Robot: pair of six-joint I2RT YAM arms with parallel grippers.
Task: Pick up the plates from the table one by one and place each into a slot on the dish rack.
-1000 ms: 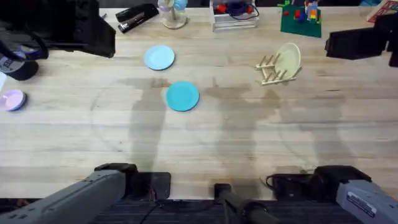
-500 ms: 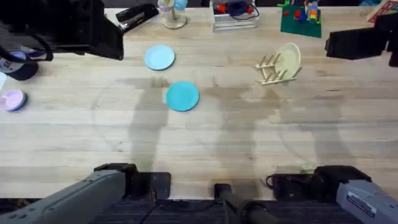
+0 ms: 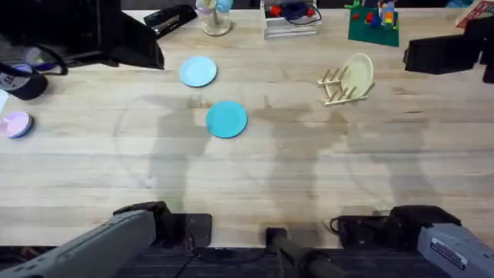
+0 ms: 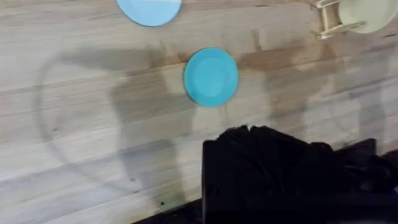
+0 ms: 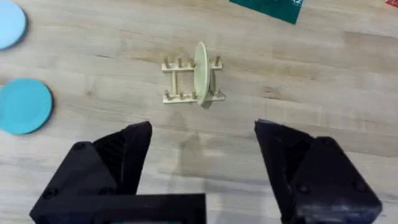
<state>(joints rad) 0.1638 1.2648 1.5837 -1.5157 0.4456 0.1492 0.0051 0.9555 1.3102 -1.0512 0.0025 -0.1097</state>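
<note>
a: on the counter, what's hard to see?
b: the left tool is a dark blur, so i cannot tell its grip. right tool is released, fingers spread.
a: the plates?
b: teal plate and light blue plate lie flat, unmoved; dish rack holds a yellow plate. the left arm's blur has slid right.

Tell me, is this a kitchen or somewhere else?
Probably not a kitchen: it looks like a workshop or lab bench. The wooden table holds a stapler and a green toy-brick board along the far edge, beside a little dish rack and small plastic plates, like the teal plate.
</note>
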